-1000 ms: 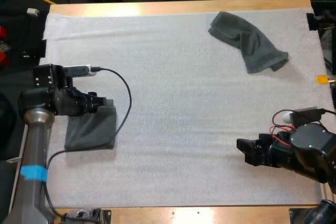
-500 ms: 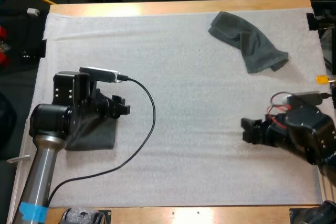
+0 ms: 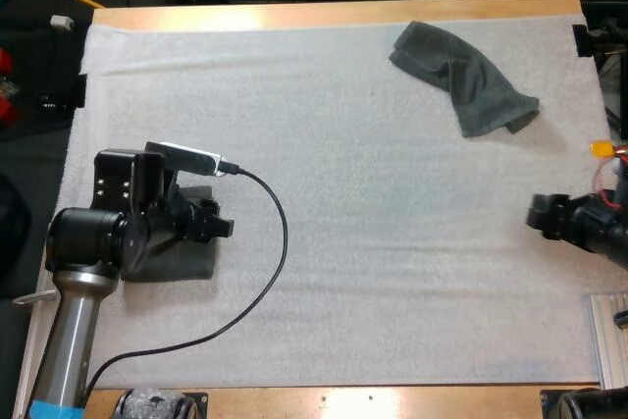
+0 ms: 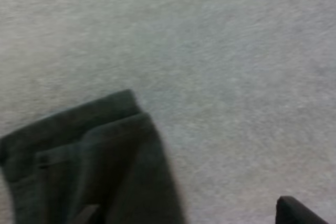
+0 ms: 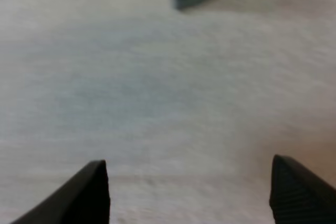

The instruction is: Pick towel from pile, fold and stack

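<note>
Lying rumpled at the high view's upper right is the dark grey-green crumpled towel (image 3: 466, 80), while the folded towel (image 3: 186, 262) sits flat at lower left, partly beneath the released left pincer (image 3: 224, 224), and the right pincer (image 3: 536, 215) gapes wide at the right edge.

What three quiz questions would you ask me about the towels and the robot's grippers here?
1. True or false: the right gripper has its fingers apart over the bare mat.
2. Where does the crumpled towel lie? A: on the floor. B: at the mat's far right part. C: in a basket.
3. Fill in: the towel beside the left gripper is ___.
Key: 1 true; 2 B; 3 folded.
</note>
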